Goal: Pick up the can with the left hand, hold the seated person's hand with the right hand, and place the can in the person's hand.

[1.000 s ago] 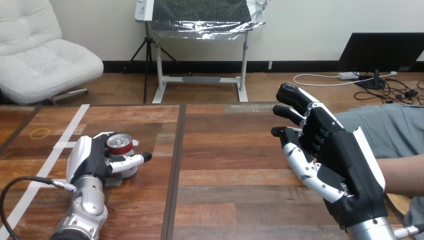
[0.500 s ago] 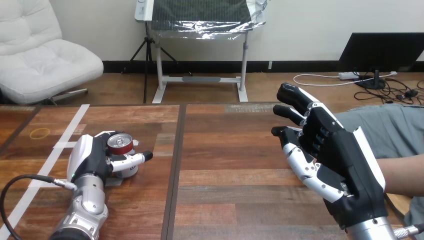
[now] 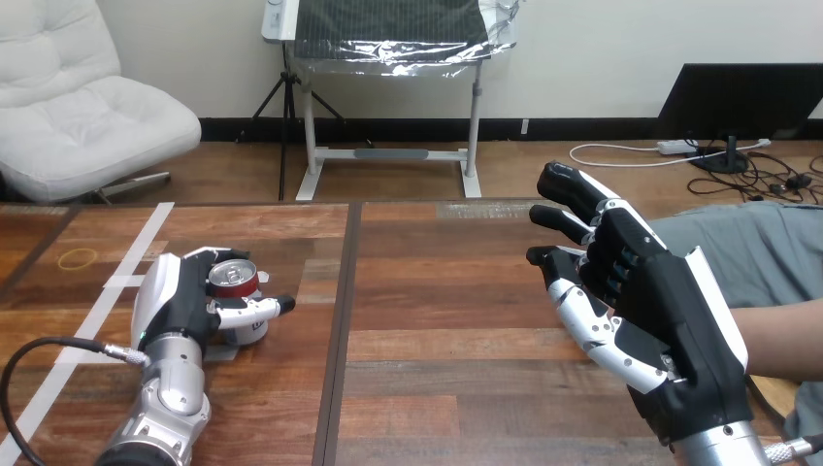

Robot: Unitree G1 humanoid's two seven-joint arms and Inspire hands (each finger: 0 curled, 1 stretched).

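Red round the rim and silver on top, standing with its pull-tab end up near the left side of the wooden table (image 3: 437, 320): the can (image 3: 233, 280), showing little of its pale body behind the hand. Wrapping round it with the left hand (image 3: 175, 303), reaching the thumb across the near side and curling the fingers over the far side, not yet pinching it between them. Having crept a touch higher and farther across the table than half a second ago, the can staying where it was. Not yet starting the lift, the base still standing on the wood. Meaning, for the task, a grip still being taken and the pick-up yet to come.

Keeping the right hand (image 3: 650, 311) exactly where it was a second ago: raised over the table's right side, turning the palm inward, spreading the fingers straight and closing on nothing. Standing in front of the person's forearm (image 3: 786, 340), coming in from the right edge. Leaving the hand-hold not yet made and the handover waiting on the can crossing the table.
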